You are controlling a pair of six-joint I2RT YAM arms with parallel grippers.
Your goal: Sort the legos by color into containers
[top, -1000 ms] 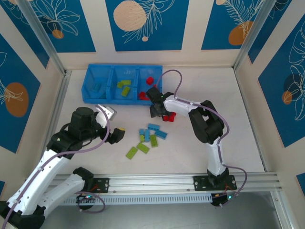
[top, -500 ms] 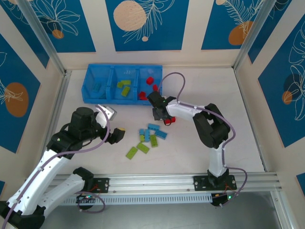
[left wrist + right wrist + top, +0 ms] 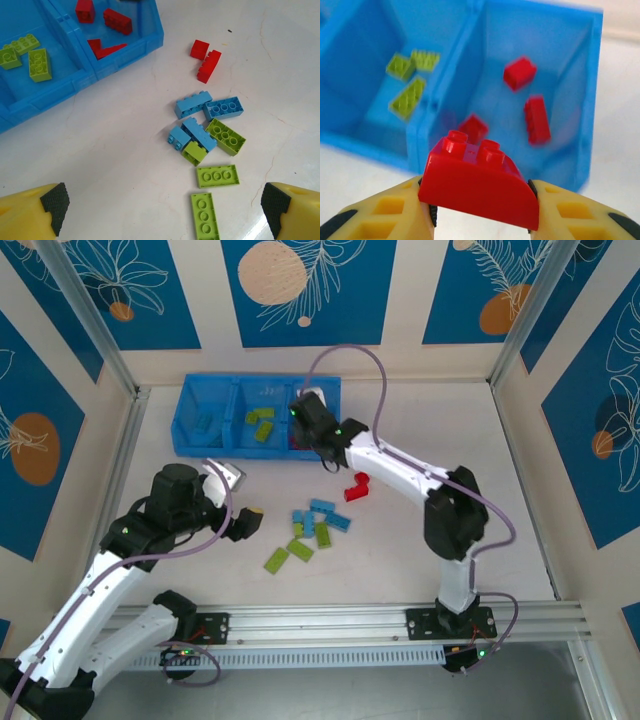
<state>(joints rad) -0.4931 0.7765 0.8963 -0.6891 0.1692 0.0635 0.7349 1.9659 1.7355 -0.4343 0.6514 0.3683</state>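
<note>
right gripper (image 3: 480,212) clamped on red curved brick (image 3: 479,185); carried from frame centre to above tray's red compartment (image 3: 580,75) | drop looks next | left gripper (image 3: 162,205) spread wide, empty

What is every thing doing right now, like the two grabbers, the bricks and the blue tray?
right gripper, shut on a red brick.
red brick, held in the air near the blue tray.
left gripper, open, empty, hovering over the table.
blue tray, upright, holding sorted bricks.
two loose red bricks, lying on the table, unsorted.
blue and green bricks, heaped on the table, unsorted.
</note>
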